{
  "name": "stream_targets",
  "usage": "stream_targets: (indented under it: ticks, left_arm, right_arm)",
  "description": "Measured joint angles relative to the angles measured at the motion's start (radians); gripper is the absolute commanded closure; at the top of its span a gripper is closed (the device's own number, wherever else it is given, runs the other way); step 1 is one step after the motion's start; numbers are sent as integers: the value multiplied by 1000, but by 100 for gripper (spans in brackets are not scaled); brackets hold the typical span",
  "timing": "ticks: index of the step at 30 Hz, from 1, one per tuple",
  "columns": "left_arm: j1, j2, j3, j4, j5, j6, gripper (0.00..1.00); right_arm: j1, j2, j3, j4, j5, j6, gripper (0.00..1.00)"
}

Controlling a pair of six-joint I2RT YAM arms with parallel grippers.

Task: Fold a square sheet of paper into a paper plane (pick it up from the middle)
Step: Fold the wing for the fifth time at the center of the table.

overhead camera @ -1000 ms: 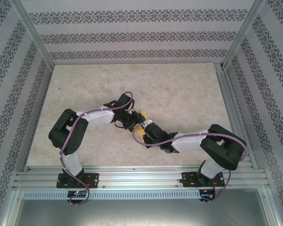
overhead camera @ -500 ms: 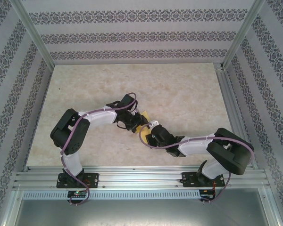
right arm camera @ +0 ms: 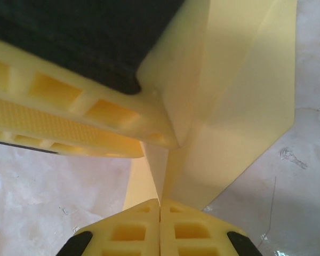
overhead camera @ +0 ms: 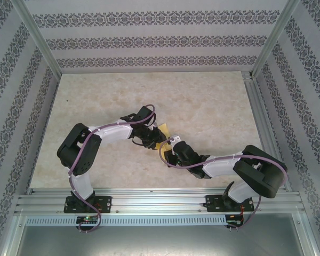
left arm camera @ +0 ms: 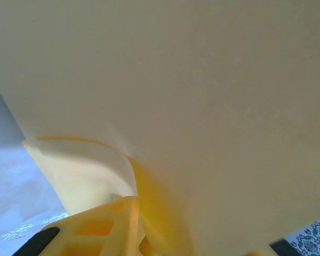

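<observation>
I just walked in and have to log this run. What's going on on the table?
Both arms meet at the middle of the table around a pale-yellow sheet of paper. The right tool is shut on a folded edge of it. The left tool sits right against the same sheet, but whether it grips is unclear. The sheet is partly folded, not yet a plane.

Centre of table (overhead camera: pixel 202 96) crowded, left gripper (overhead camera: pixel 151 140) and right gripper (overhead camera: pixel 173 145) just beside each other, yellow paper (overhead camera: pixel 161 132) between them, no passage there, far half and side margins open, walls (overhead camera: pixel 149 37) enclose three sides.
</observation>
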Motion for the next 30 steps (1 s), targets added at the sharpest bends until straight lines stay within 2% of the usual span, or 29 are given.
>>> stream_targets:
  ticks: [2,6,10,15,22,24,30]
  left_arm:
    - [0,0,2,-6,0,3,76]
    - [0,5,22,-29,-4,25,92]
    - [0,25,53,-52,-8,56,95]
    - [0,64,100,-72,-3,109,99]
    - [14,111,128,-78,19,187,100]
    - [22,118,133,-78,32,208,100]
    - [34,145,160,-78,79,270,100]
  right_arm:
    - [0,1,0,0,-1,3,88]
    - [-19,2,-1,3,-21,15,85]
    - [-67,-5,-5,-1,-82,58,79]
    - [-161,-32,-14,-4,-212,155,78]
    - [-265,-57,-82,53,-382,296,83]
    - [-283,-57,-83,65,-418,330,89]
    - [-310,-62,-80,80,-488,414,92]
